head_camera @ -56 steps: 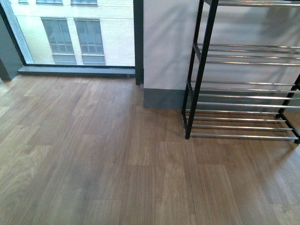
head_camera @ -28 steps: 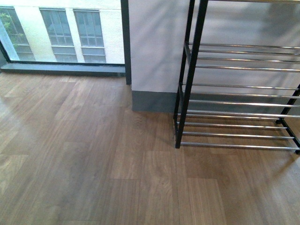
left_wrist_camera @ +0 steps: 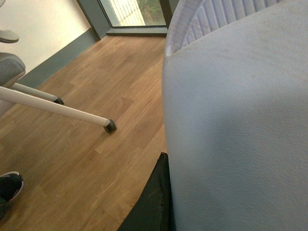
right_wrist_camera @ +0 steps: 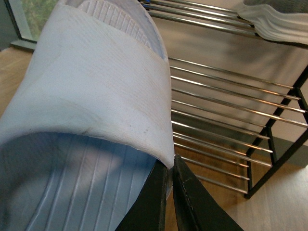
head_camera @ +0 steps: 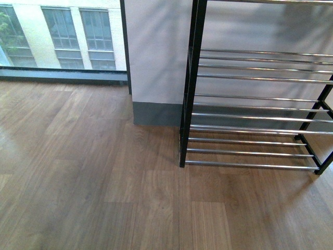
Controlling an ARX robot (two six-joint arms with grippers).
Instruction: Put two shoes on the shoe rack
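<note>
Status: loaded both sides

Left claw (left_wrist_camera: 162, 173) clamped on left slide (left_wrist_camera: 240, 120), only one finger (left_wrist_camera: 156, 202) visible. Right claw (right_wrist_camera: 171, 168) pinched shut on right slide (right_wrist_camera: 96, 96) edge. Rack (head_camera: 190, 104) stands on floor (head_camera: 78, 182) against wall (head_camera: 156, 52); sneaker (right_wrist_camera: 274, 19) on an upper tier.

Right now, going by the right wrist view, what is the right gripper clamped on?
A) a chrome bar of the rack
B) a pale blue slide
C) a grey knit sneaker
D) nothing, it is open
B: the right gripper has its black fingers pinched together on the edge of the pale blue slide, with the shoe rack standing beyond it, untouched.
</note>
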